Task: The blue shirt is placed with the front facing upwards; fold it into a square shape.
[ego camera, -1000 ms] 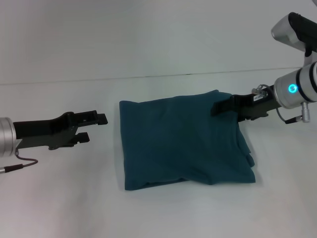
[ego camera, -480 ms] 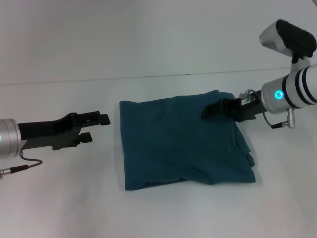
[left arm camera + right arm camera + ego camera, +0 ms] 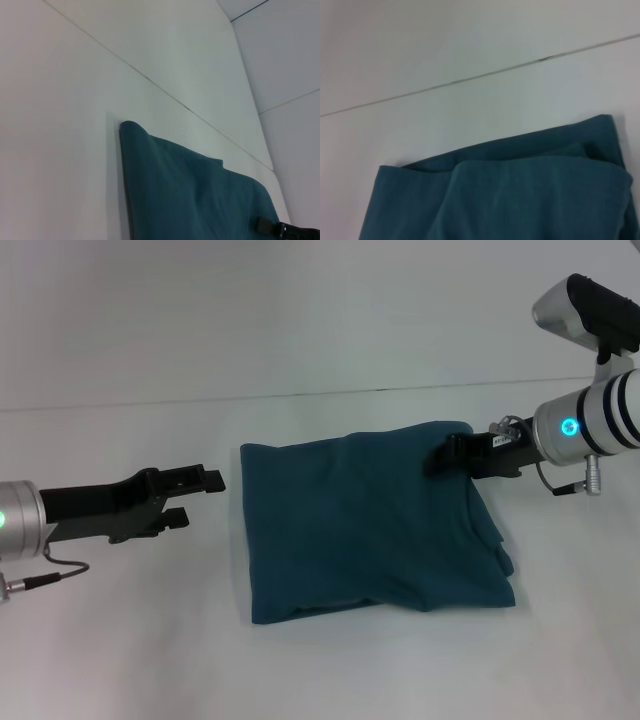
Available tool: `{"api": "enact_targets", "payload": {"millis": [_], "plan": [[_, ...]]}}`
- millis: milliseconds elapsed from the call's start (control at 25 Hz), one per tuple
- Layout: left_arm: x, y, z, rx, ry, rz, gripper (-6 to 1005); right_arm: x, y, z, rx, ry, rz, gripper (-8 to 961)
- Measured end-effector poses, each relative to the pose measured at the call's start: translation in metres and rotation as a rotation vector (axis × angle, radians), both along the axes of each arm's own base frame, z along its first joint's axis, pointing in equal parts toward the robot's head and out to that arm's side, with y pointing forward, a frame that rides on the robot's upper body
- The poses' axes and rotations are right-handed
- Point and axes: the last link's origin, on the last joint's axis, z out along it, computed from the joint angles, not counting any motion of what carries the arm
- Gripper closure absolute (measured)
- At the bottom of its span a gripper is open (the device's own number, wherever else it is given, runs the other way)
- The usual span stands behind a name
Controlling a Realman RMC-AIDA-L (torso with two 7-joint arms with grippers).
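The blue shirt (image 3: 370,530) lies folded into a rough square in the middle of the white table, plain teal side up, with layered edges along its right side. My left gripper (image 3: 193,498) hovers open to the left of the shirt, a short gap away from its left edge. Over the shirt's far right corner sits my right gripper (image 3: 440,454), low against the cloth. The left wrist view shows the shirt (image 3: 200,200) and the right gripper (image 3: 282,230) beyond it. In the right wrist view the shirt's folded far edge (image 3: 520,195) fills the lower part.
The white table (image 3: 120,630) surrounds the shirt on all sides. A thin seam line (image 3: 300,395) runs across behind the shirt where two white table sections meet. A cable (image 3: 40,578) hangs under my left arm.
My right gripper pushed left over the shirt's far corner, then drew back a little to the right. The left gripper crept slightly toward the shirt. The shirt has kept its shape.
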Motion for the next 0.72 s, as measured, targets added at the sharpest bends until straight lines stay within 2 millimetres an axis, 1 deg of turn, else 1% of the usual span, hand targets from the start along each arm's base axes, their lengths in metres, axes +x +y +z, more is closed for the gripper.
{"api": "enact_targets", "payload": {"millis": [160, 240, 480, 720], "plan": [[0.000, 0.000, 0.000, -0.001, -0.001, 0.000, 111, 0.004, -0.001, 0.001, 0.002, 0.000, -0.009, 438], [0.000, 0.000, 0.000, -0.001, -0.001, 0.001, 111, 0.005, -0.002, 0.002, 0.005, 0.000, -0.012, 656], [-0.001, -0.001, 0.000, -0.002, -0.002, 0.003, 110, 0.003, -0.003, 0.004, -0.009, 0.010, -0.006, 888], [-0.001, -0.001, 0.000, -0.001, -0.001, 0.003, 110, -0.014, 0.000, 0.018, -0.022, 0.036, 0.029, 919]]}}
